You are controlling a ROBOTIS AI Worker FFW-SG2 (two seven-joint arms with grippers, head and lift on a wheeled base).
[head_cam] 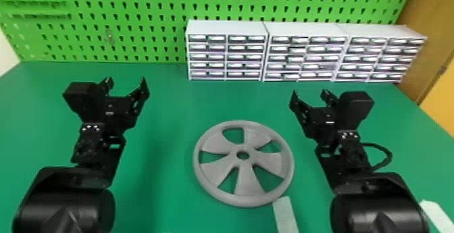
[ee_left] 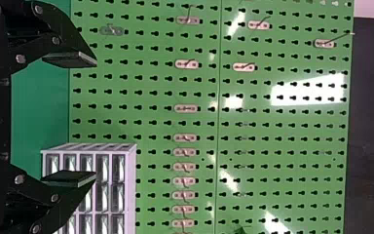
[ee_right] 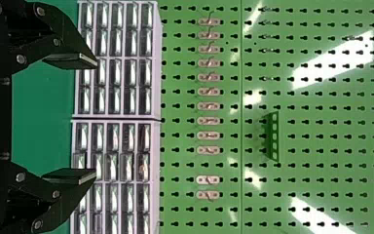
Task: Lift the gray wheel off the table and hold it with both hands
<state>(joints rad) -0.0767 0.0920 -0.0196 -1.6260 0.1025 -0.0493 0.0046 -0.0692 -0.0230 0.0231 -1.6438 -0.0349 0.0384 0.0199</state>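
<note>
The green desk (head_cam: 172, 110) stretches from me to the pegboard (head_cam: 101, 41), its right edge slanting off behind the right arm. The drawer cabinets (head_cam: 304, 29) stand against that board, well beyond my working area. The gray wheel (head_cam: 244, 170) lies flat between my two arms, nearer me than either gripper. My left gripper (head_cam: 126, 79) and right gripper (head_cam: 309, 92) hang past it with fingers wide apart, holding nothing.

I judge the step to be the approach: I should draw both grippers toward me, lower them to rim height and close in evenly from opposite sides, then lift together so it stays level (a lone early squeeze would just slide it). The left has the roomier lane; the right is tighter, and a pale strip (head_cam: 285, 213) meets the near-right rim, so I'd grip farther round.
</note>
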